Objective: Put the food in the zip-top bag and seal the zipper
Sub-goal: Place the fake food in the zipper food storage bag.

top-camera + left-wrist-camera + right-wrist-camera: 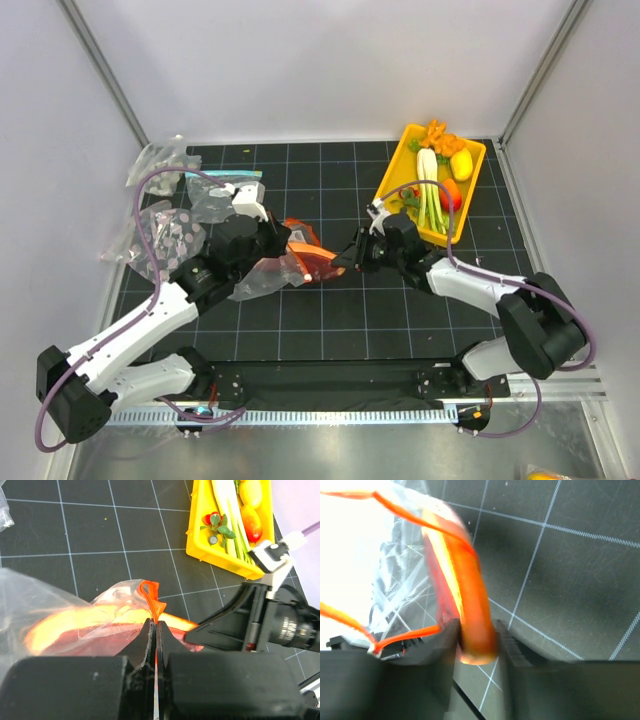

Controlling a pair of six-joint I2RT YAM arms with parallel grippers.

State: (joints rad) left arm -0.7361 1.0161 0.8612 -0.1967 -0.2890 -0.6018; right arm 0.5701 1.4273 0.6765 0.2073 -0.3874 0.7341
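Grips the zipper (150,592) with the left tool (154,625), jaws pressed together on the orange-red strip, a loop of it standing up just past the tips. Holds that edge raised off the surface (330,320), so the bag (60,605) opens toward the right arm. Seen from above, sits left of centre, with the crinkly clear plastic trailing back under the left wrist.

Pinches a carrot (470,595) in the right tool (477,635), jaws closed on its near end. Reaches with the rest of the long orange piece in between the two zipper strips and under the clear film. Shows in the left wrist view as an orange band glowing through the plastic. Cannot tell whether the jaws touch the film as well. Meets the left tool nearly tip to tip at the bag's mouth.

Beyond the right arm: a yellow tray (196,530) at the far right of the surface, well apart from the bag, loaded with more food, among it a white-and-green stalk (428,185), a yellow piece (461,162) and a red one (450,195).

At the far left edge: other clear bags, one with grey dots (165,235), one with a light-blue strip (225,180).
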